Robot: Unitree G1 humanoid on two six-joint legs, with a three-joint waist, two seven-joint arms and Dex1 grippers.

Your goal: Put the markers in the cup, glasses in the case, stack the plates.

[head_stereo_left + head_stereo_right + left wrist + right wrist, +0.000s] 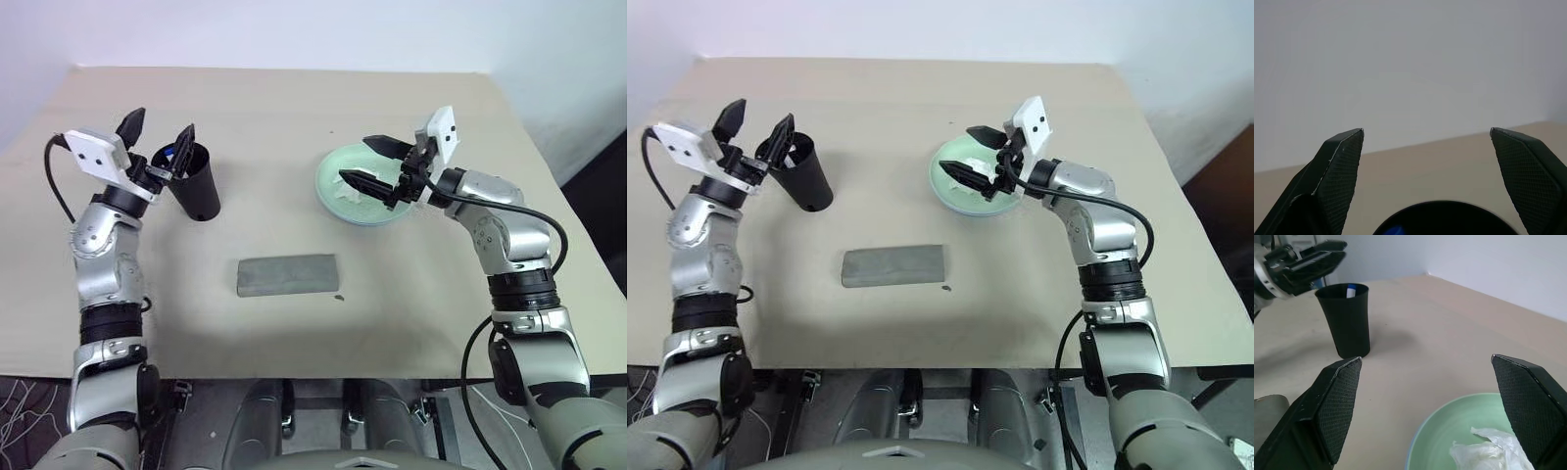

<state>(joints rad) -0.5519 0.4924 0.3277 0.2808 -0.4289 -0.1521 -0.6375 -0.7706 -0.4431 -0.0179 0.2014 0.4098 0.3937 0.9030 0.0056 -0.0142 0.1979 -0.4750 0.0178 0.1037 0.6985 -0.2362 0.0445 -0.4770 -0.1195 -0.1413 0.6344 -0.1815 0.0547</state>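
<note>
The left hand (159, 132) sits in the upper left of the frame, raised on a bent arm, its two black fingers spread wide and pointing up and toward centre; the right hand (372, 163) sits right of centre, forearm angled inward from the lower right, fingers wide apart, roughly level, holding nothing.

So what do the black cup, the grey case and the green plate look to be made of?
The cup: probably plastic, matte, thin even wall with no shine. The case: likely felt or a fabric-covered shell, dull grey, no glints; hard to settle. The green plate: smooth plastic or melamine, pale with a soft sheen, possibly glazed ceramic.
</note>
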